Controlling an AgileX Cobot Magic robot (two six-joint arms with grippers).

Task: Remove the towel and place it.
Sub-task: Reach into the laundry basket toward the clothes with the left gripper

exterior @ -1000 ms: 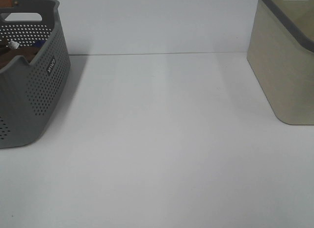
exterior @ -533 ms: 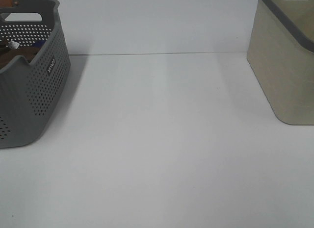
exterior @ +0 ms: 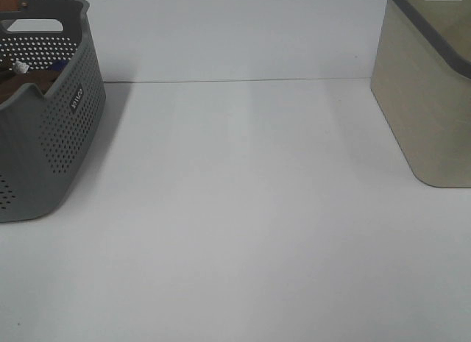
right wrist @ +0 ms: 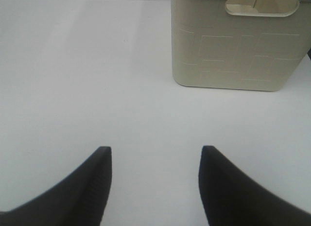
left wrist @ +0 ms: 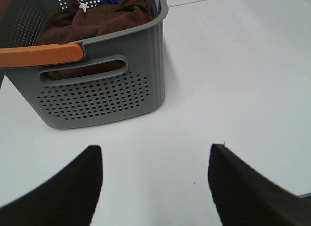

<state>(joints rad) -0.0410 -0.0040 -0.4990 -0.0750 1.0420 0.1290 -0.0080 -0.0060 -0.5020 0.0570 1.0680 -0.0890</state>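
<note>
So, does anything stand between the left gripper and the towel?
Yes. The towel lies inside the gray basket. The basket's near wall and the orange bar on its rim stand between the towel and the open left gripper. Reaching in from above would probably avoid them.

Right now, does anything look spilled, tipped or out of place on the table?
Nothing stands out. The towel lies bunched inside the grey basket with a blue cloth. That basket and the beige bin stand upright. The left gripper and right gripper are open and empty.
</note>
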